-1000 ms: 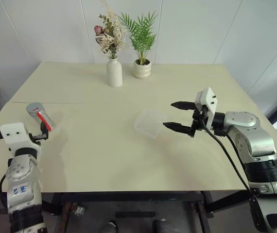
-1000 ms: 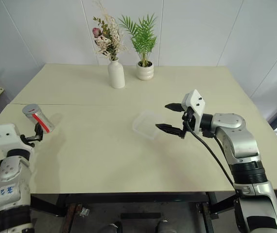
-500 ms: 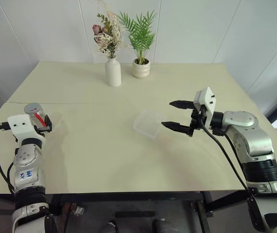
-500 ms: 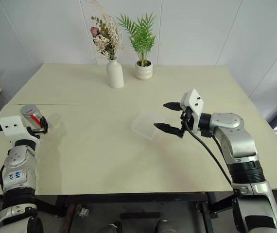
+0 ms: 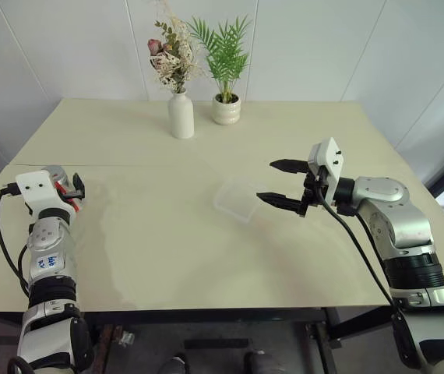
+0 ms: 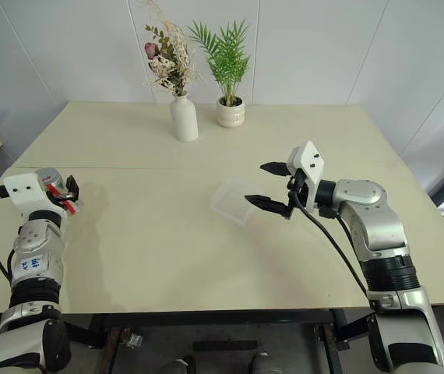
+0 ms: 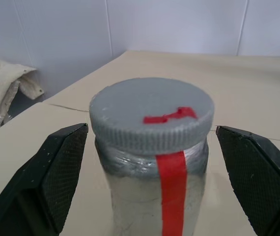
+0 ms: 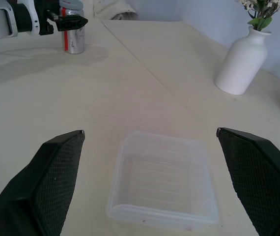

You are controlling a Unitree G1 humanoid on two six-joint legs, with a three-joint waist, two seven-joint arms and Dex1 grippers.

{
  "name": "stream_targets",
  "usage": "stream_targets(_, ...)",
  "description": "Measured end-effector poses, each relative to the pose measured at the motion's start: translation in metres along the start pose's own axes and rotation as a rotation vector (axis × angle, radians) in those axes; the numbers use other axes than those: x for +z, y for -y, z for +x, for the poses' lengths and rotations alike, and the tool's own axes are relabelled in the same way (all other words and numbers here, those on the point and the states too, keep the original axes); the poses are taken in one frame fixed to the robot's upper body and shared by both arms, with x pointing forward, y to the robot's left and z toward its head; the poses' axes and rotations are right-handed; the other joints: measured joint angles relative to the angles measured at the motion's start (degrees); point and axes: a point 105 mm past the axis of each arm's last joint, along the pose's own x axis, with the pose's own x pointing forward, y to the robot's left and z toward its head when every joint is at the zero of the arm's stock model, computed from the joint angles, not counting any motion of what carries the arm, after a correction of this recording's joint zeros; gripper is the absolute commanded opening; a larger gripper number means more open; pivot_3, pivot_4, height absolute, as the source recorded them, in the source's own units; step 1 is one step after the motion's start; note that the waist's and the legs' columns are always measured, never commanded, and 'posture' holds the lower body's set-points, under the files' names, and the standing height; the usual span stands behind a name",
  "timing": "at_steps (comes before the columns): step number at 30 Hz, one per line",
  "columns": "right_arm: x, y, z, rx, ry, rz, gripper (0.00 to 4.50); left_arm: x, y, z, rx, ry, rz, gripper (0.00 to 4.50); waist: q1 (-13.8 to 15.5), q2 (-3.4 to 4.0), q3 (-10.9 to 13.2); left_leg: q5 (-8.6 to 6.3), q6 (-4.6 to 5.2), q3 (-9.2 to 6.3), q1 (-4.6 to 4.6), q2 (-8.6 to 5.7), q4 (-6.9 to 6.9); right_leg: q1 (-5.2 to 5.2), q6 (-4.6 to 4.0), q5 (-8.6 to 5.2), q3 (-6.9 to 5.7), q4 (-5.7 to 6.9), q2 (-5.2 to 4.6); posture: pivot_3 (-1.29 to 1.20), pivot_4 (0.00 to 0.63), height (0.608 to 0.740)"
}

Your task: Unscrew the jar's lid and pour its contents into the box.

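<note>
While the right gripper [image 5: 283,183] hovers spread, the left gripper [image 7: 152,147] has advanced, spread around the upright jar [image 7: 152,196].

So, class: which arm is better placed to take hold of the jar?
Left. The open left gripper already straddles the jar, lid on; the right gripper hangs by the box.

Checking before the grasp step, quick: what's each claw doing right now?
Left claw: open, either side of the jar, not gripping.
Right claw: open, empty, by the box.
</note>
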Motion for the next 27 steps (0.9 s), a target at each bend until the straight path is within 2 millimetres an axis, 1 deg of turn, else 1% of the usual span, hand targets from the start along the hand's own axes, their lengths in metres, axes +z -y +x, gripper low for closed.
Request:
stream_targets(5, 0.002, -0.003, -0.001, 0.030, 0.021, 0.042, 4.50, -0.007, -0.001, -0.001, 0.002, -0.020, -0.001, 4.45, 0.0, 0.00, 0.0, 0.00, 0.00, 0.00, 0.00, 0.00, 0.01, 0.01, 0.00, 0.00, 0.00, 0.01, 0.00, 0.00, 0.150, 0.740)
stream_targets(11, 0.004, -0.008, -0.003, 0.083, 0.034, 0.069, 4.50, -0.007, 0.000, -0.001, 0.003, -0.017, -0.004, 4.45, 0.0, 0.00, 0.0, 0.00, 0.00, 0.00, 0.01, 0.00, 0.01, 0.00, 0.00, 0.00, 0.00, 0.01, 0.00, 0.00, 0.150, 0.740)
stream_targets(18, 0.013, -0.005, -0.001, 0.090, 0.046, 0.046, 4.50, -0.007, 0.000, 0.002, 0.006, -0.022, -0.012, 4.45, 0.1, 0.00, 0.0, 0.00, 0.00, 0.00, 0.00, 0.00, 0.01, 0.00, 0.00, 0.00, -0.01, -0.01, 0.01, 0.00, 0.150, 0.740)
stream_targets(21, 0.013, -0.005, -0.001, 0.085, 0.045, 0.046, 4.50, -0.007, 0.000, 0.003, -0.002, -0.015, -0.011, 3.83, 0.1, 0.00, 0.0, 0.00, -0.01, 0.00, -0.01, 0.00, 0.00, -0.01, 0.00, 0.00, -0.01, -0.01, 0.01, 0.00, 0.150, 0.740)
stream_targets(25, 0.013, -0.004, -0.001, 0.075, 0.044, 0.046, 4.50, -0.009, 0.005, 0.003, -0.032, -0.021, -0.012, 2.59, 0.1, 0.00, 0.0, 0.00, 0.00, 0.00, -0.01, 0.00, 0.01, -0.01, 0.01, 0.00, -0.01, 0.00, 0.01, 0.00, 0.150, 0.740)
stream_targets(26, 0.013, -0.003, -0.001, 0.071, 0.044, 0.046, 4.50, -0.009, 0.006, 0.003, -0.034, -0.021, -0.012, 2.32, 0.1, 0.00, 0.0, 0.00, 0.00, 0.00, -0.01, 0.00, 0.01, -0.01, 0.00, 0.00, -0.01, 0.00, 0.01, 0.00, 0.150, 0.740)
stream_targets(27, 0.013, -0.003, -0.001, 0.069, 0.044, 0.045, 4.50, -0.008, 0.006, 0.004, -0.034, -0.021, -0.012, 2.16, 0.1, 0.00, 0.0, 0.00, 0.00, 0.00, -0.01, 0.00, 0.01, -0.01, 0.00, 0.00, -0.01, 0.00, 0.01, 0.00, 0.150, 0.740)
